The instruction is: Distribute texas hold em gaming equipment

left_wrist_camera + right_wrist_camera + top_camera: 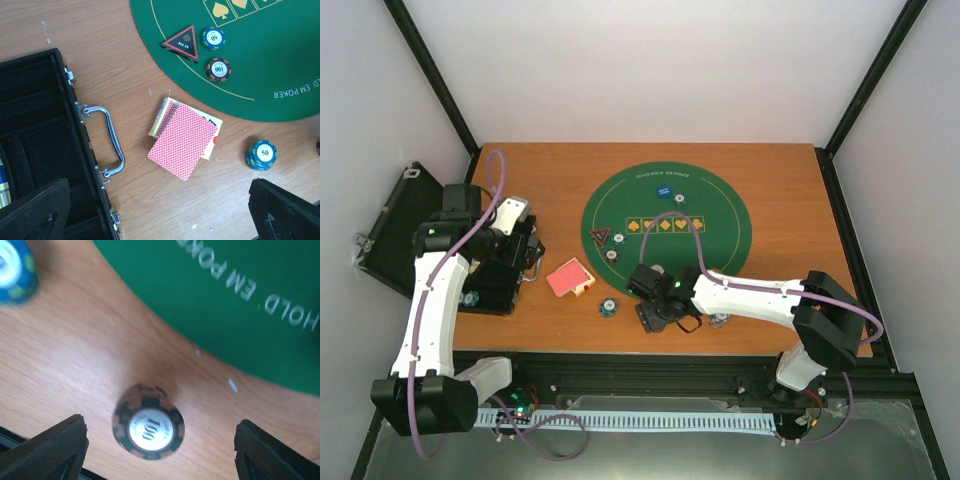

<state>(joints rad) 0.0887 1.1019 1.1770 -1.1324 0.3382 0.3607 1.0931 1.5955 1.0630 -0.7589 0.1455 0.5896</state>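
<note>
Top view: left jaws hang over the open black case (395,225) at the counter's (780,180) left edge; right jaws sit low by the green mat's (725,225) near rim.
Left wrist: jaws spread wide; red-backed cards (184,140) lie on the wood between case and mat; triangle marker (181,44) on the mat's edge.
Right wrist: jaws spread, touching nothing; brown 100 chip (148,427) on the counter between them, just off the mat.

Overhead; wrist close-ups (shared blue chips (261,155))
</note>
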